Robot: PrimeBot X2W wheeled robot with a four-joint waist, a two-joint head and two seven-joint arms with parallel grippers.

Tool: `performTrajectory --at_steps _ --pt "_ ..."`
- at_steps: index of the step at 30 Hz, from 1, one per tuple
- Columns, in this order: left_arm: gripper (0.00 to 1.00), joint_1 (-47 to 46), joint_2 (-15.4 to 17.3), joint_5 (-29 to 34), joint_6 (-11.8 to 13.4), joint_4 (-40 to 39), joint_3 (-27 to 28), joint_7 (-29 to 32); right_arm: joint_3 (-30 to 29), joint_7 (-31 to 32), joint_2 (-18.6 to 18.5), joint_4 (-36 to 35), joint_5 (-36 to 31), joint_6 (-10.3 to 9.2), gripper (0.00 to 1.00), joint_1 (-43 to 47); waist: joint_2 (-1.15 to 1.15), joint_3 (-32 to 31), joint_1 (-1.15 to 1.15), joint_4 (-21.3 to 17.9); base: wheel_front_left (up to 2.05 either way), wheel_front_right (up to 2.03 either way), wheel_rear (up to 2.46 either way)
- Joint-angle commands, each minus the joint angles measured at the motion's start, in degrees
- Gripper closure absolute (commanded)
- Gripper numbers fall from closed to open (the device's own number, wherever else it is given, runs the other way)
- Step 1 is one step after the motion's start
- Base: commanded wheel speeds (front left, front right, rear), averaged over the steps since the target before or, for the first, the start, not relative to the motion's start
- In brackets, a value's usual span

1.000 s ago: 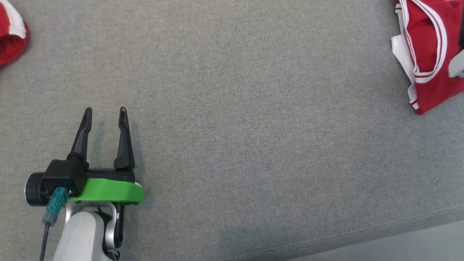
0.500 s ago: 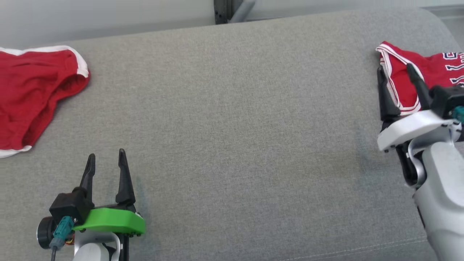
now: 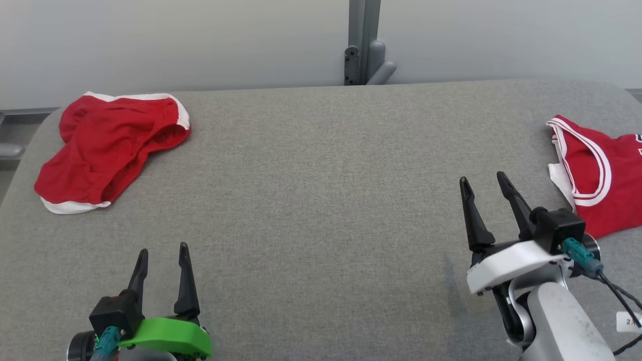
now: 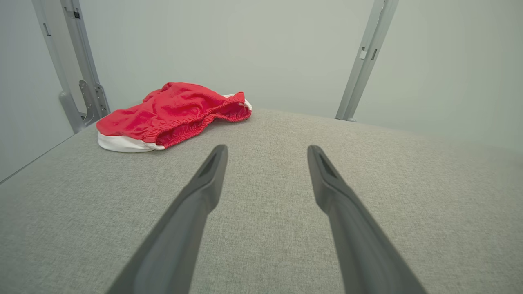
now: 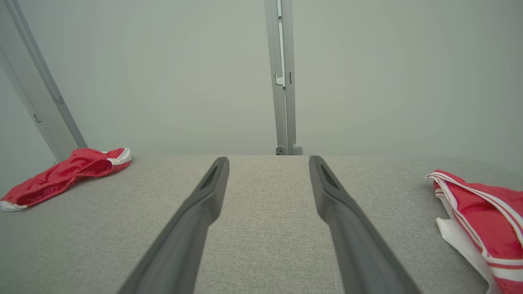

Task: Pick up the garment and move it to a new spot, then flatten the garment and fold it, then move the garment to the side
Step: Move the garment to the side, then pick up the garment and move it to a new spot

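Left gripper sits low at the near left of the grey padded surface, its two dark fingers spread wide with nothing between them. The right gripper stands at the near right, equally spread and empty, angled slightly leftward. From above, the head view adds what the wrist cameras leave out: a green bracket behind the left fingers, a white one behind the right, and a teal plug on the right wrist. Looking along the left fingers, the red shorts lie ahead and to the left at the far corner, well apart from the tips. That low angle picks out a gathered elastic opening and a white band along the near edge. The head view gives the outline instead: a crumpled, unfolded heap with white trim at both ends. The right wrist view takes in both garments at once, with the shorts far left and the red jersey close on the right. The jersey has white striped piping around an armhole and a white layer under its near edge. In the head view it lies at the surface's right edge, just beside the right gripper's wrist and running past the frame. A grey metal post rises behind the surface against a pale wall.
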Motion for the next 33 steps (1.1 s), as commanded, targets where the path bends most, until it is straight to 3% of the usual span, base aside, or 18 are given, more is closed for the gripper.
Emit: performTrajectory --at_steps 1,13,33 --pt "0.0 1.08 -0.17 1.24 0.14 0.4 -0.25 -0.16 -0.15 -0.15 0.62 -1.48 -1.01 -0.1 0.0 2.54 0.31 -1.75 0.0 1.85 0.0 0.0 0.0" --pt "0.0 1.54 -0.61 1.16 -0.28 0.86 0.71 -0.16 -0.44 -0.16 3.01 -6.03 -0.49 -0.1 0.0 8.45 0.31 -1.82 0.0 2.05 0.0 0.0 0.0" --pt "0.0 -0.29 -0.98 2.03 -1.06 1.03 1.02 -0.16 0.24 -0.16 3.02 -5.35 0.87 -0.1 0.0 8.16 0.31 -0.64 0.0 1.79 0.0 0.0 0.0"
